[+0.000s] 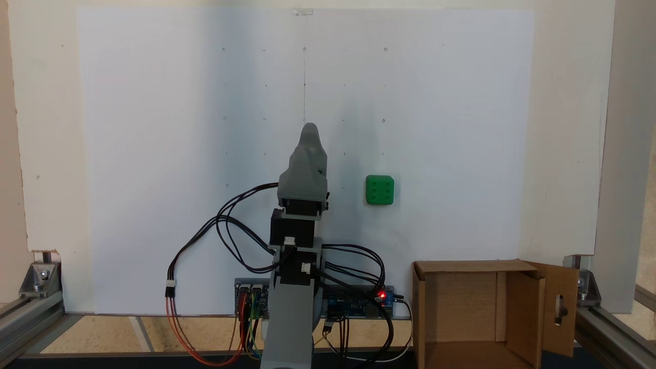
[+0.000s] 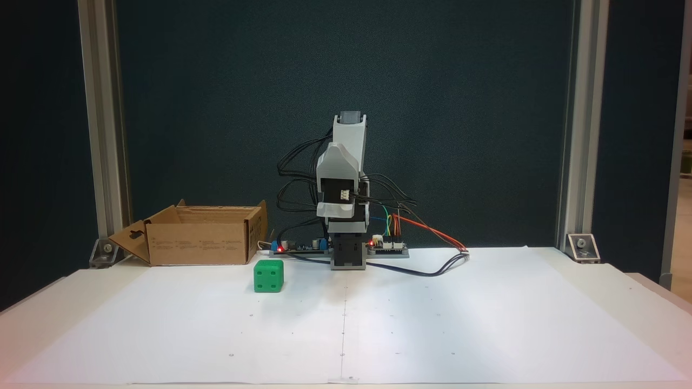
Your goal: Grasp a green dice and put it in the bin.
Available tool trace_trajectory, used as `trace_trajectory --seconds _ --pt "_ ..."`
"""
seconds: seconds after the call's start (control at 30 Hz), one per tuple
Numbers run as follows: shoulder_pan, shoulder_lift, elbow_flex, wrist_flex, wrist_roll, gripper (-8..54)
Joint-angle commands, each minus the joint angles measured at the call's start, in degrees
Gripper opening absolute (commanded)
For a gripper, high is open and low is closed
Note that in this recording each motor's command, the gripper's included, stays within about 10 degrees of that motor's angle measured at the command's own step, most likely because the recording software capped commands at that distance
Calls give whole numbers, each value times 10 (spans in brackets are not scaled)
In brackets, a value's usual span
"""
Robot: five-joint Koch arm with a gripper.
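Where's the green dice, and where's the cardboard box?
green dice point(image 1: 380, 189), a fixed view, on its top face.
cardboard box point(image 2: 201, 244), a fixed view, on its front wall.

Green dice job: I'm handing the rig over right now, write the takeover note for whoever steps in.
Gripper: folded above the arm base, holding nothing; jaws overlap, so open or shut cannot be told.
Green dice: flat on the white paper, untouched, to the right of the arm in the view from above and apart from it.
Bin: open and empty at the paper's edge beside the base, flaps up.
Done: nothing.
Left: reach to the dice, grasp, carry it over the bin, release.
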Motion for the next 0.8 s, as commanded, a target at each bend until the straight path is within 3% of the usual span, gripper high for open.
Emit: trace_trajectory --seconds 0.0,0.77 --pt "-2 61 27 -4 18 446" --pt "-11 61 27 -6 18 451"
